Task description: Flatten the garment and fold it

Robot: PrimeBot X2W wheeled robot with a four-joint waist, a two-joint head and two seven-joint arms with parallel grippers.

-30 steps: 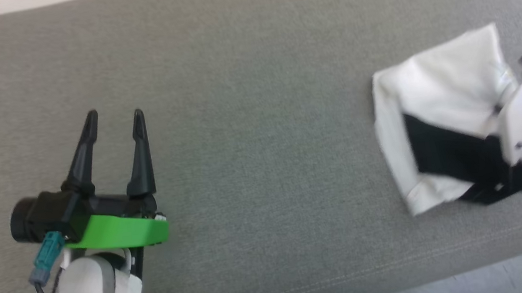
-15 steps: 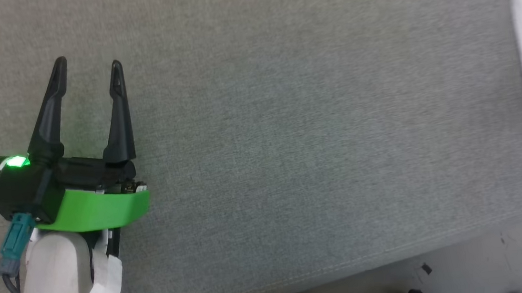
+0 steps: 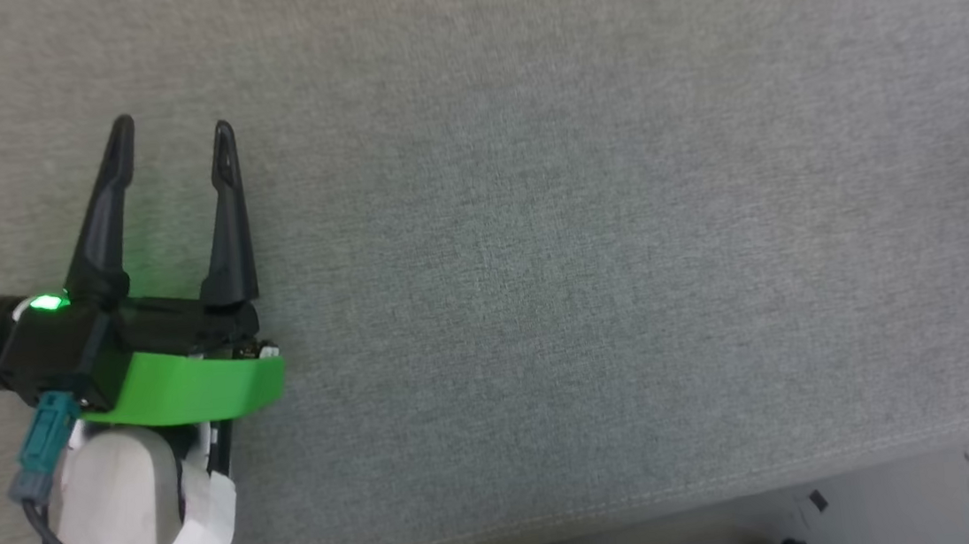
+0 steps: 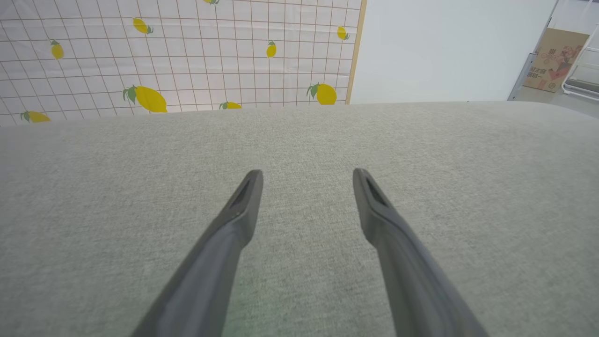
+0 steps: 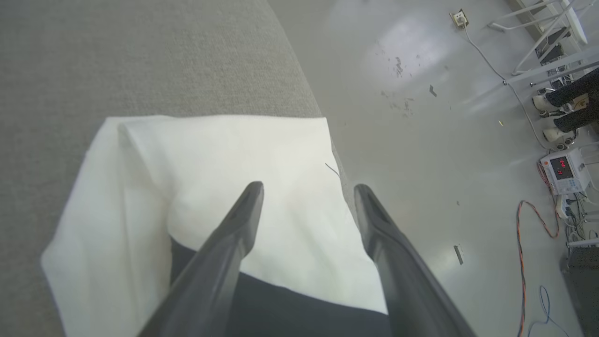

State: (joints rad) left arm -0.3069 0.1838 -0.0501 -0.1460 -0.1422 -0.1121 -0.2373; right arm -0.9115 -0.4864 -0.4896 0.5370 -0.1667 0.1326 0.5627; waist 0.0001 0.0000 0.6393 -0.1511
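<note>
The garment (image 5: 210, 150) lies folded on the grey cushioned surface (image 5: 140, 56), white cloth on top with a black part (image 5: 290, 304) at the near side. Its right edge hangs past the surface's edge over the floor. My right gripper (image 5: 307, 186) hovers over it, open, with nothing between the fingers. In the head view my left gripper (image 3: 172, 124) rests open at the left over bare grey surface (image 3: 581, 254). The left wrist view shows the left gripper (image 4: 306, 172) open above the same grey fabric.
Pale floor (image 5: 421, 140) runs right beside the garment, with cables (image 5: 524, 243) and a small device with red digits (image 5: 561, 168) further off. The surface's front edge (image 3: 649, 505) shows in the head view. A lemon-patterned wall (image 4: 164, 56) stands behind the surface.
The head camera has swung left, so the garment and the right arm have slid out of its picture on the right. My left gripper stays open in much the same pose.
</note>
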